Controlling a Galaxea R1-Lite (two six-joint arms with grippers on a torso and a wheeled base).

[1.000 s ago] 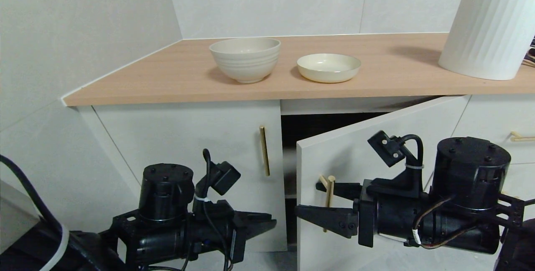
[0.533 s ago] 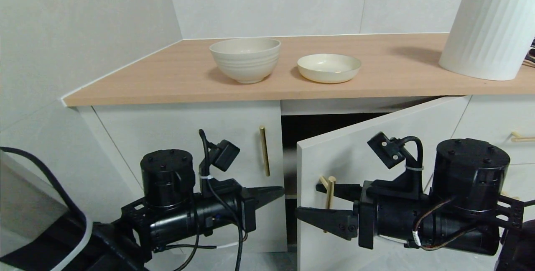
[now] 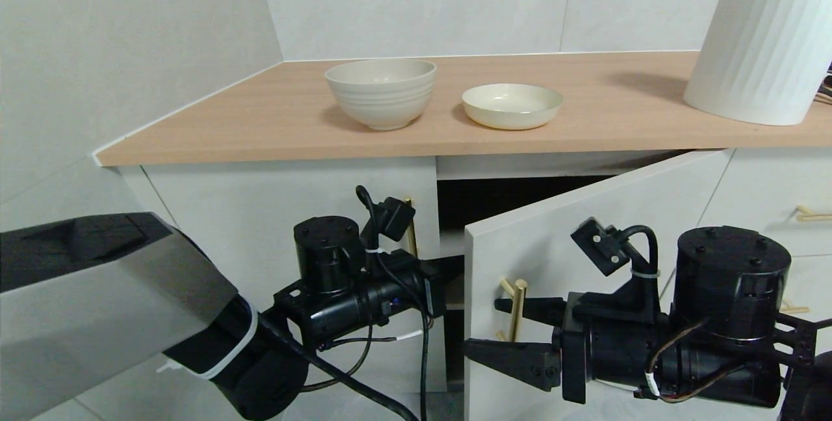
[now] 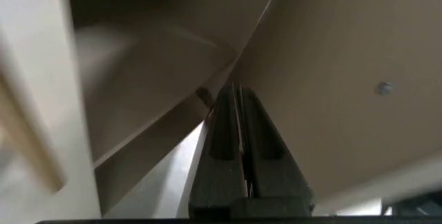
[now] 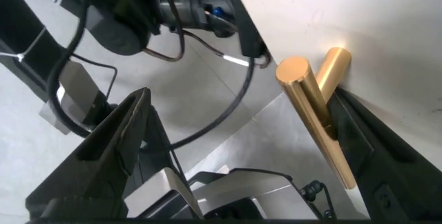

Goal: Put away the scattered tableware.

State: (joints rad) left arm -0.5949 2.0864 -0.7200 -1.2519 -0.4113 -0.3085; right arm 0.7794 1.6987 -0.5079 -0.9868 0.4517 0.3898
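On the wooden countertop (image 3: 260, 128) stand a deep cream bowl (image 3: 381, 92) and, to its right, a shallow cream dish (image 3: 512, 104). Below them the right cabinet door (image 3: 585, 213) hangs ajar over a dark opening. My right gripper (image 3: 504, 331) is open, with the door's brass handle (image 3: 517, 307) between its fingers. In the right wrist view the handle (image 5: 314, 110) lies close to one finger (image 5: 366, 141) of the right gripper (image 5: 242, 103). My left gripper (image 3: 454, 265) is shut and empty, its tip in the gap at the door's edge. The left wrist view has that gripper (image 4: 237, 91) facing the cabinet interior.
A tall white ribbed cylinder (image 3: 760, 38) stands on the counter's right end. The left cabinet door (image 3: 273, 206) is shut, its brass handle (image 3: 409, 239) partly behind my left arm. Another brass handle (image 3: 812, 214) sits at the far right. A wall closes the left side.
My left arm has risen and swung right and forward, bringing its shut tip into the gap beside the open door. The right gripper and door handle have shifted slightly down and right.
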